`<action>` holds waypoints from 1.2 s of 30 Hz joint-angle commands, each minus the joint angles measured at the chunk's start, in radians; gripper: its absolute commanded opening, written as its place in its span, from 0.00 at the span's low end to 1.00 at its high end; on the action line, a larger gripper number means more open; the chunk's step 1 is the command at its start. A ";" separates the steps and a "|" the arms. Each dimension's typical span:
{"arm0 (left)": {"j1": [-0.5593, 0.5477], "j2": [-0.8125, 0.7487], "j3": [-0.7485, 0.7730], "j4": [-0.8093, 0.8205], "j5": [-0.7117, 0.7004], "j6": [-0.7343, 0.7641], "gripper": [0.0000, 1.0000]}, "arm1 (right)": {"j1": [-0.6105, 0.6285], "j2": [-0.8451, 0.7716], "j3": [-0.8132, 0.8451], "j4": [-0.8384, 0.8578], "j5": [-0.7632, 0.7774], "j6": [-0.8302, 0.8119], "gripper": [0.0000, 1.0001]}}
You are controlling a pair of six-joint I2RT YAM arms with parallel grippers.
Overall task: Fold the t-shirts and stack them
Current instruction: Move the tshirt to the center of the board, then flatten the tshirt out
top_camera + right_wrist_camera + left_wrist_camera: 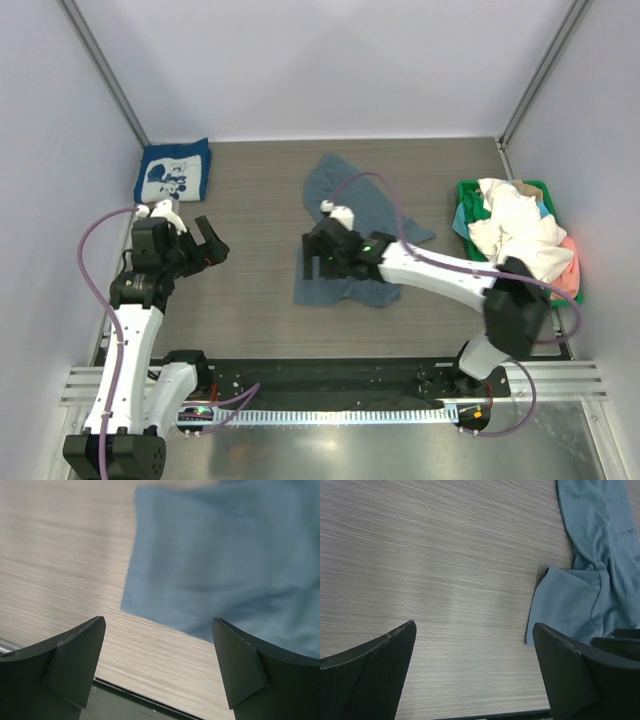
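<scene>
- Slate-blue t-shirt [362, 215]: lies crumpled and unfolded at the middle of the wood-grain table [250, 300]. One flat corner points toward the near edge.
- Navy t-shirt with white cartoon print [172, 172]: folded to a neat square at the far left corner of the table, print up, well apart from the blue one.
- Green plastic basket [466, 192]: stands at the right edge and holds a loose heap of shirts [515, 228] in white and cream, with pink showing at the near side.
- Right gripper [310, 258]: reaches across over the near left part of the slate-blue t-shirt. In the wrist view its fingers [75, 665] are spread wide with nothing between them, and the cloth edge lies just beyond the tips.
- Left gripper [205, 246]: hangs over bare table to the left of the slate-blue t-shirt, fingers [375, 675] released and holding nothing.
</scene>
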 commanded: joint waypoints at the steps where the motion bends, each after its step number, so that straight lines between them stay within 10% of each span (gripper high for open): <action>1: 0.003 -0.028 0.027 0.002 -0.026 0.008 1.00 | 0.068 0.182 0.108 0.042 0.048 0.033 0.93; 10: 0.003 -0.037 0.028 0.002 -0.019 0.011 1.00 | 0.135 0.496 0.283 0.019 0.042 -0.001 0.90; 23: 0.015 -0.038 0.027 0.002 -0.032 0.008 1.00 | 0.143 0.571 0.116 -0.082 0.085 -0.063 0.07; 36: -0.061 0.021 0.040 0.058 -0.057 -0.150 1.00 | 0.083 -0.353 0.093 -0.470 0.638 0.031 0.01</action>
